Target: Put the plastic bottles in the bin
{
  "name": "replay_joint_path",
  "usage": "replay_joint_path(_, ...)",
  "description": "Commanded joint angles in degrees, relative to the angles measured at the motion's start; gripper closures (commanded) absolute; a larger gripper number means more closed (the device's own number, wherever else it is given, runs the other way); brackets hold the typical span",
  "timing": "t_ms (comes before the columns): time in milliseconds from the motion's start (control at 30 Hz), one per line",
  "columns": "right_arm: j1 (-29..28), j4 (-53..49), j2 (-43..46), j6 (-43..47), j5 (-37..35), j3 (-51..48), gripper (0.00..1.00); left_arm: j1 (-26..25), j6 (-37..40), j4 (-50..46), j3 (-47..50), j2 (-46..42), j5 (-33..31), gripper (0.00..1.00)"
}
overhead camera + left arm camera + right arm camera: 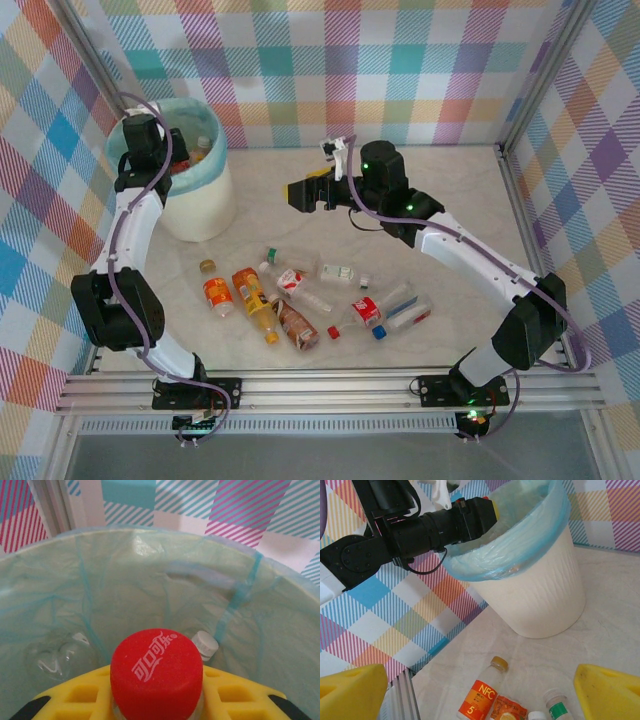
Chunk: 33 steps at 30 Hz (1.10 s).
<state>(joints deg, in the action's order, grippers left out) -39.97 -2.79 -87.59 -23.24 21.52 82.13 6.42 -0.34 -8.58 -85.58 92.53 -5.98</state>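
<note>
The left arm (128, 225) stretches over the bin (205, 215), the left gripper (178, 155) pinching a red-capped bottle (156, 672) above the bag (150, 580). The right gripper (303, 191) hovers mid-table, fingers (607, 690) spread.

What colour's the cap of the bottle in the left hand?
Red with white lettering; the cap shows best in the left wrist view.
</note>
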Motion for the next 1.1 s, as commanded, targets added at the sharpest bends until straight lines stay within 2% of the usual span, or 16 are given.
replay_joint_path(0, -0.40, -0.29, 2.25, 0.60, -0.52, -0.66, 0.04, 0.42, -0.37, -1.54, -0.25, -0.46, 1.67, 0.57)
replay_joint_path(33, -0.46, -0.35, 2.25, 0.70, -0.57, -0.54, 0.05, 0.44, -0.36, -1.82, -0.75, -0.59, 1.51, 0.46)
replay_joint_path(100, -0.46, -0.40, 2.25, 0.76, -0.52, -0.39, 0.04, 0.40, -0.34, -2.83, -1.75, -0.99, 1.14, 0.41)
replay_joint_path(433, -0.50, -0.64, 1.39, 0.93, -0.78, 0.67, 0.04, 0.70, -0.90, -5.91, -5.86, -3.10, 1.76, 0.39)
replay_joint_path(600, -0.53, -4.20, 1.39, 3.58, -0.99, 1.31, 0.03, 0.70, -2.26, -8.81, -7.81, -4.51, 2.90, 0.39)
replay_joint_path(700, -0.46, -7.78, 2.69, 14.04, 5.74, 0.30, 0.00, 0.70, -3.70, -10.93, -9.05, -6.05, 4.80, 0.39)
replay_joint_path(767, -0.45, -9.45, 4.11, 20.96, 7.32, -1.72, 0.00, 0.61, -5.14, -12.05, -9.17, -7.65, 5.60, 0.39)
replay_joint_path(933, -0.46, -19.44, 6.12, 36.62, 3.33, -4.06, 0.02, -1.68, -7.57, -13.10, -6.56, -13.81, 5.98, 0.39)
replay_joint_path(1067, -0.44, -24.82, 7.23, 48.46, 0.89, -8.70, 0.01, -6.94, -4.92, -12.99, -2.64, -19.31, 6.13, 0.39)
